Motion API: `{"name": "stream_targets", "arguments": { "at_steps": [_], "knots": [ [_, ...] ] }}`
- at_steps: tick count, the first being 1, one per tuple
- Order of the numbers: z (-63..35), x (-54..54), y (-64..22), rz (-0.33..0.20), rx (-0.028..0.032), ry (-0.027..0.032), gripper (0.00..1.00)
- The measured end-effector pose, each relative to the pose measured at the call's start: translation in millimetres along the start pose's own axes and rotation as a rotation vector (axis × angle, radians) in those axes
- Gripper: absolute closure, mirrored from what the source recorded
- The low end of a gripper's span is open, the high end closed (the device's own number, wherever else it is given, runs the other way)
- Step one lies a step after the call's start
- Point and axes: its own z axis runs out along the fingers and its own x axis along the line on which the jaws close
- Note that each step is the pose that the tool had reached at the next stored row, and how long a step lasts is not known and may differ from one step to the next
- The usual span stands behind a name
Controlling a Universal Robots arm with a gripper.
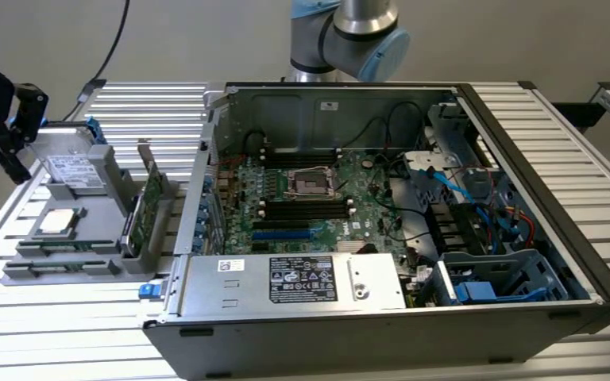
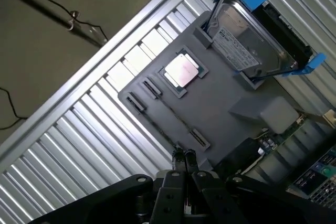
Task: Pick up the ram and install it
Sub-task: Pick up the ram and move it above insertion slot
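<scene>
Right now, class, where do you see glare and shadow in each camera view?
Wrist view: the slatted table glares white beside the gray tray, and the processor chip shines on top. Exterior view: strong glare on the slatted table, mostly at the left; the computer case is dimmer inside toward the exterior view's right.

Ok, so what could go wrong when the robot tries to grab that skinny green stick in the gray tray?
1. The ram is very thin and sits low in the gray tray, so the gripper might miss it or tip it.
2. The processor chip lies close beside the ram and could get bumped.
3. The computer case has tall walls, so the ram might knock against one on the way in.
</scene>
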Motion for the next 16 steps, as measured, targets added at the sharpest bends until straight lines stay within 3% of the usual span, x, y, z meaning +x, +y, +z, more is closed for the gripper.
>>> {"name": "stream_targets", "arguments": {
  "at_steps": [16],
  "knots": [
    [4.7, 0.0, -0.3, -0.293, 0.0035, 0.0183, 0.90]
  ]
}}
